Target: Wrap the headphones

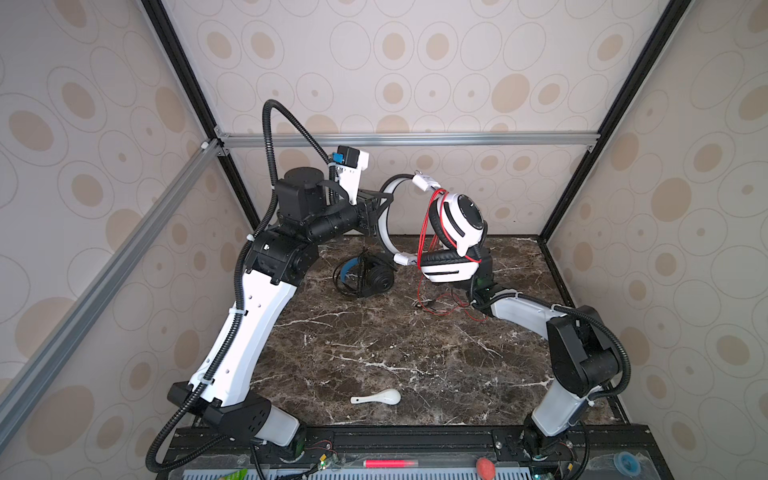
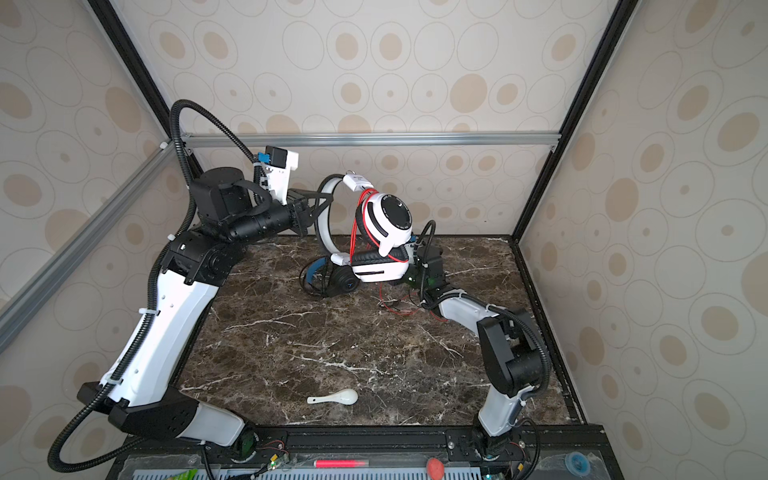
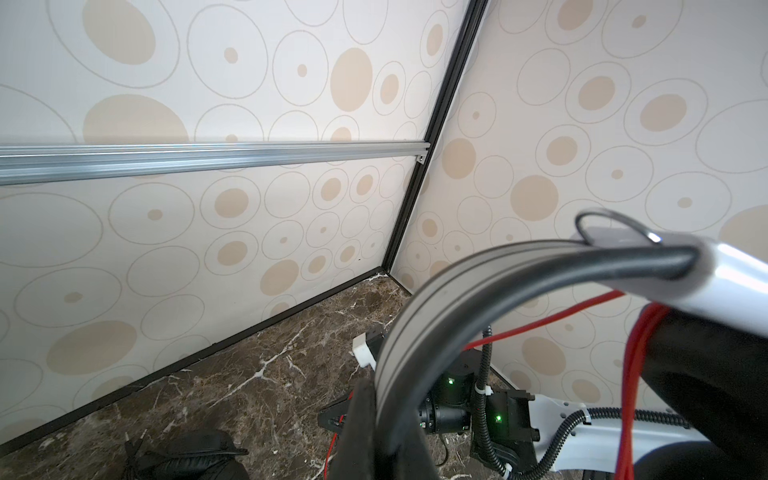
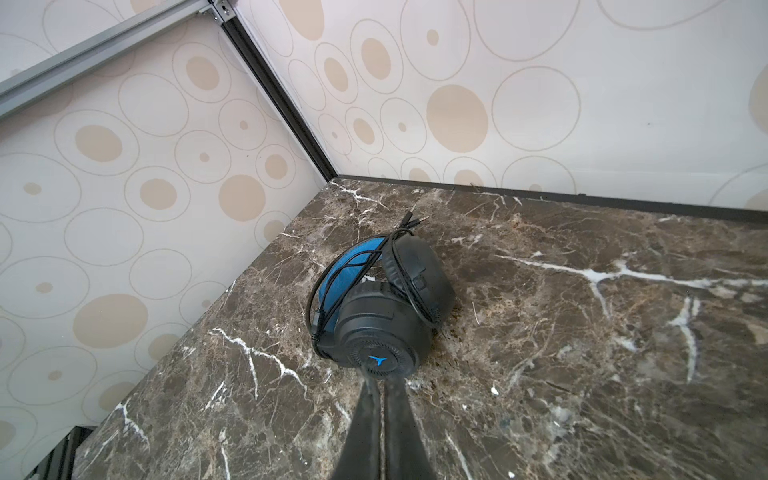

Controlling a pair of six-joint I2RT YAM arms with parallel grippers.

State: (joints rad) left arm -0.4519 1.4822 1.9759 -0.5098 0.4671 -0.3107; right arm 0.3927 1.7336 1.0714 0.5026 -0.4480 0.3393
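The left fingers [image 3: 362, 419] are clenched on the headband of the white over-ear headset with black earpads [image 1: 457, 226]. They hold it in the air over the back of the dark marble worktop [image 1: 374, 353]. The headband arc stands on edge, with its 2 earcups turned toward the right arm.

The thin red cord [image 1: 428, 232] runs in several strands from the upper yoke down across the earcups. Its loose tail [image 1: 440, 305] lies tangled on the worktop beneath the headset, just beside the right wrist.

The right fingers [image 4: 365, 432] are pressed together, and the right wrist view shows nothing between them. In both top views they are hidden behind the lower earcup. They point across the worktop at the black over-ear headset with the blue inner headband [image 4: 382, 307], which lies on its side with its thin black cord looped around it.

So the slack tail lies beneath or behind the right fingers, out of that wrist camera's sight, not ahead of them. The right arm is much the nearer to it. I judge that it must draw back and dip toward the tangle before another turn can go round the earcups.
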